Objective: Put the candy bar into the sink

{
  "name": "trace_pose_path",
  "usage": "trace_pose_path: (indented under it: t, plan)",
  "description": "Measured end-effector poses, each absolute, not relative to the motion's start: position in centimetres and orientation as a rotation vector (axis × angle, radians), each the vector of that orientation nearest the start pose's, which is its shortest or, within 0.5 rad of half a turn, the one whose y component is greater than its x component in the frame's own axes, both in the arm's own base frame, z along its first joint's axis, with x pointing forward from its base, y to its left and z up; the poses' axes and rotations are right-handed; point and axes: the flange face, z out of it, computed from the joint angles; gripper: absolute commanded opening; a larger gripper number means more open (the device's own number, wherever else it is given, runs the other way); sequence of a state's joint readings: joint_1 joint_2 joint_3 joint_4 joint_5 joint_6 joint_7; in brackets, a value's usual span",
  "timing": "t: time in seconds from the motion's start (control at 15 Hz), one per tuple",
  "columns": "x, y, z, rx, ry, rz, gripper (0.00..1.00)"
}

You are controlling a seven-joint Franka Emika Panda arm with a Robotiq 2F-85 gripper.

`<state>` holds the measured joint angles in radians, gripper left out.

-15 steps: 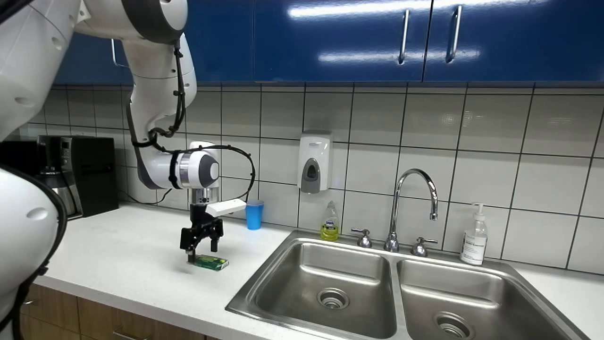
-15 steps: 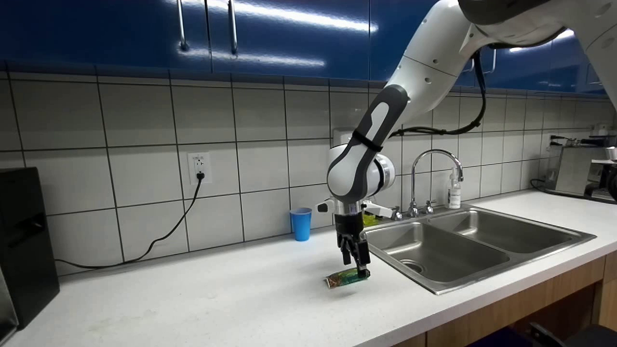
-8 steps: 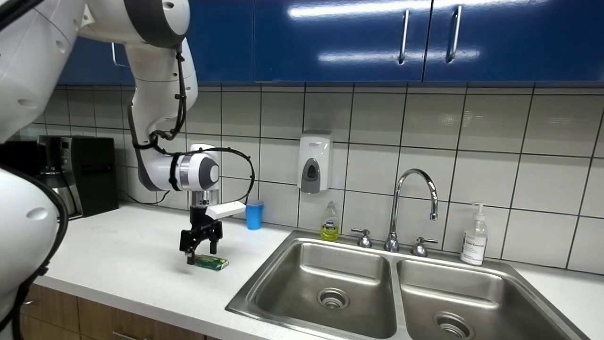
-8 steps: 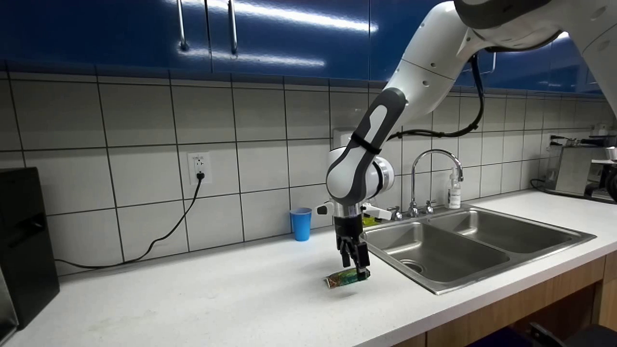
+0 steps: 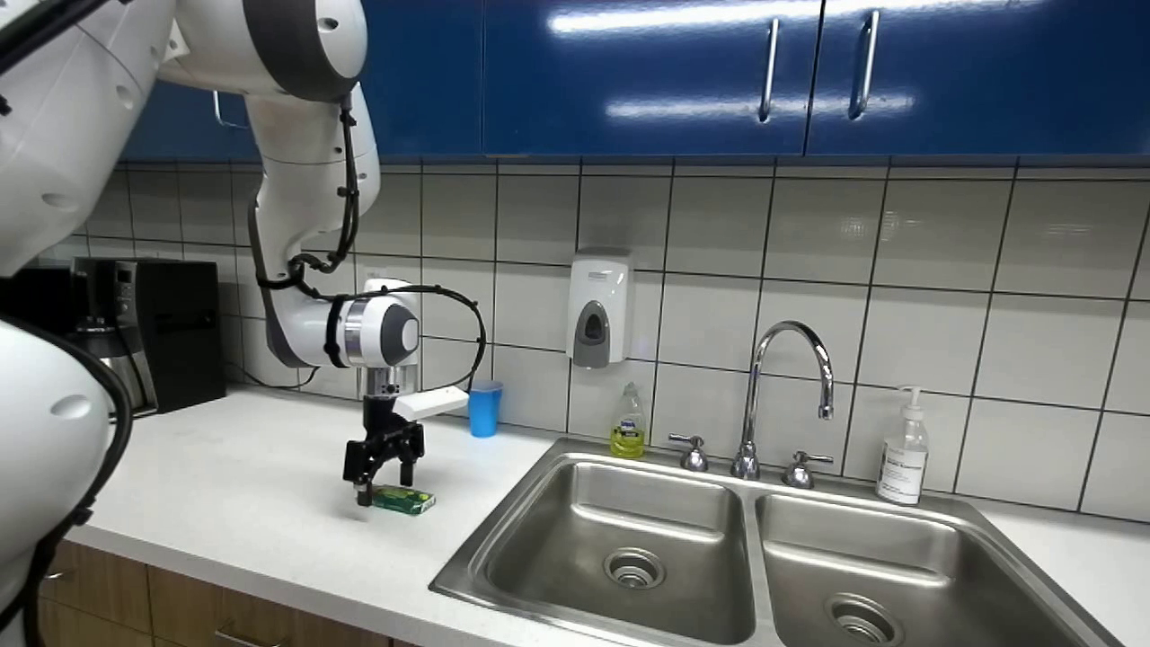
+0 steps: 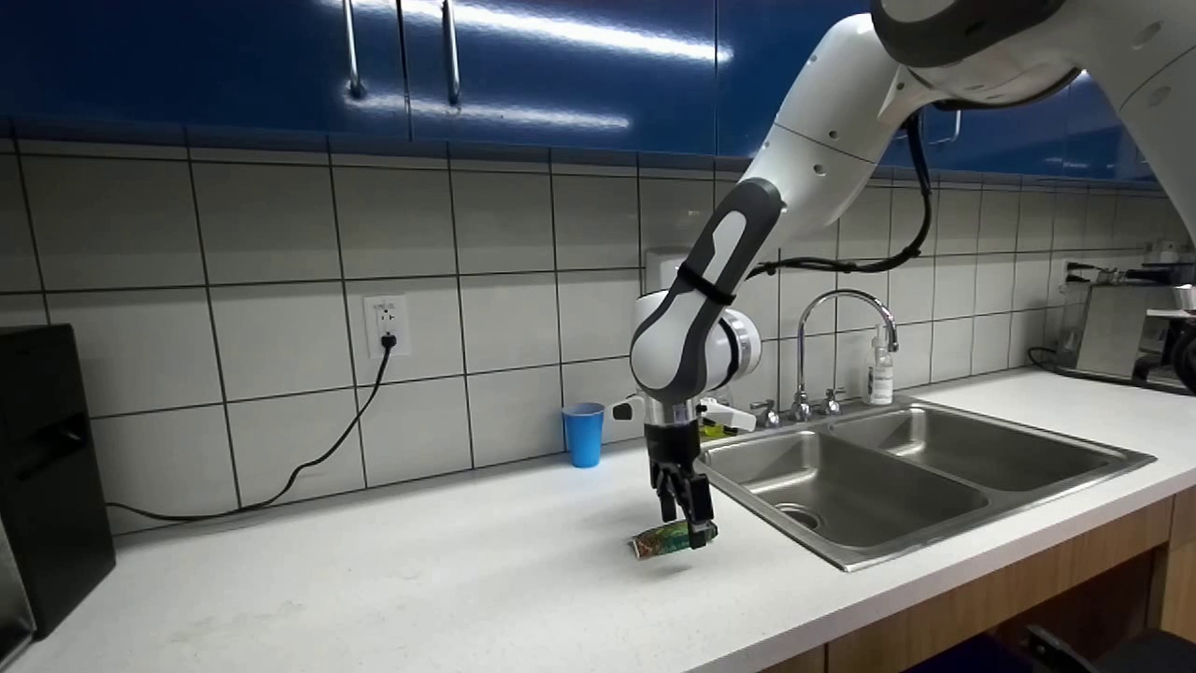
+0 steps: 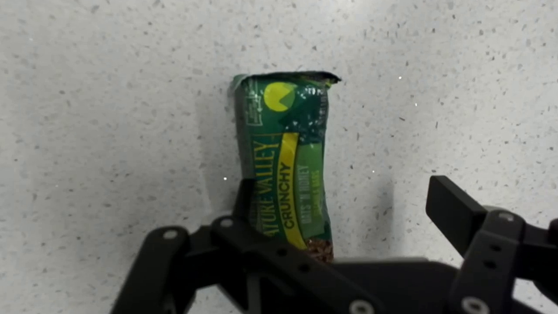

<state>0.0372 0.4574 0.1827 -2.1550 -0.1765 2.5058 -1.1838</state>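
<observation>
The candy bar (image 5: 406,500), in a green wrapper, lies flat on the counter left of the sink; it also shows in an exterior view (image 6: 659,540) and in the wrist view (image 7: 287,131). My gripper (image 5: 384,486) points down just over it, open, as the wrist view (image 7: 343,189) shows. There, one finger overlaps the bar's left edge and the other stands well apart on the right, over bare counter. I cannot tell whether the left finger touches the bar. The bar's lower end is hidden behind the gripper. The sink's left-hand basin (image 5: 548,548) lies to the right, also visible in an exterior view (image 6: 860,495).
A blue cup (image 5: 484,410) stands by the wall behind the gripper. A yellow-green soap bottle (image 5: 628,427) and a chrome faucet (image 5: 747,413) stand behind the sink. A pump bottle (image 5: 903,454) stands behind the right basin. A black appliance (image 5: 171,332) stands far left.
My gripper has come down slightly toward the counter and shifted a little, its fingers still open. The candy bar has not moved.
</observation>
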Motion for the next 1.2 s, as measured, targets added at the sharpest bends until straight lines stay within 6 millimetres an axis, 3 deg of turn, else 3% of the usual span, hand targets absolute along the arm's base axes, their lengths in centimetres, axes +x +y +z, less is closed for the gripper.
trace_pose_path:
  t: [1.2]
  plan:
    - [55.2, 12.7, 16.7, -2.234, -2.152, 0.135, 1.0]
